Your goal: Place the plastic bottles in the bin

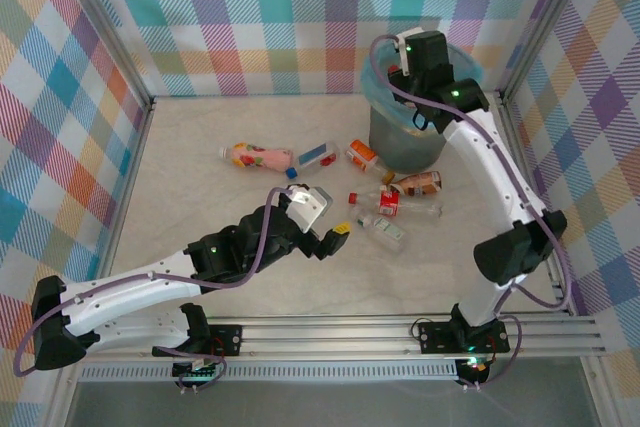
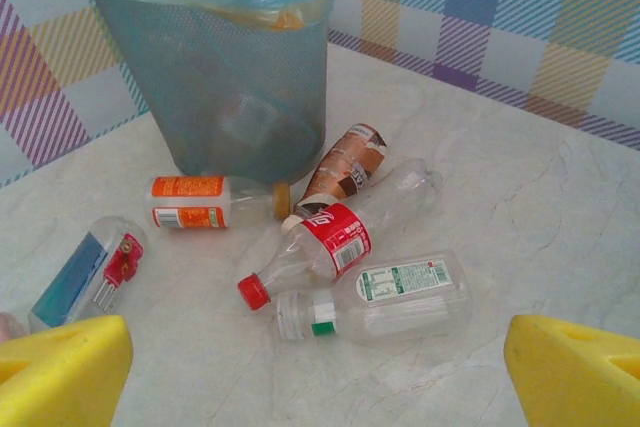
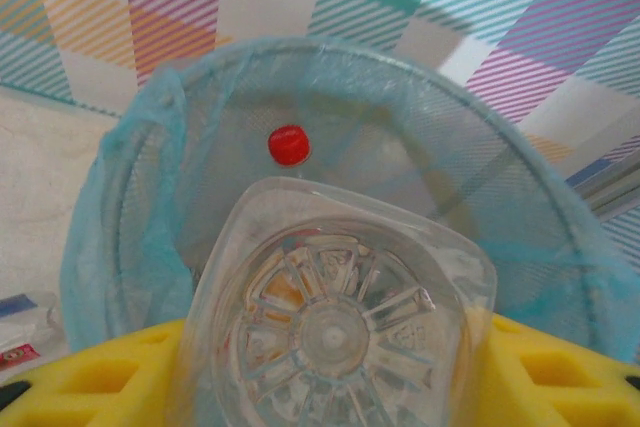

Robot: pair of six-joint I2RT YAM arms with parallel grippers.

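Above the bin (image 3: 120, 177), the right gripper (image 3: 330, 387) clasps a clear bottle (image 3: 330, 307); letting go comes next, I reckon. The left gripper (image 2: 320, 372) gapes, empty.

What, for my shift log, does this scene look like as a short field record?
left tool: open, empty, above the table, facing the bottles
right tool: shut on clear bottle, base toward the wrist camera
held bottle position: over the mouth of the bin
bottles lying on table: six
labels: pink bottle, blue bottle, orange bottle, brown bottle, red bottle, green-white bottle
nearest left tool: green-white bottle
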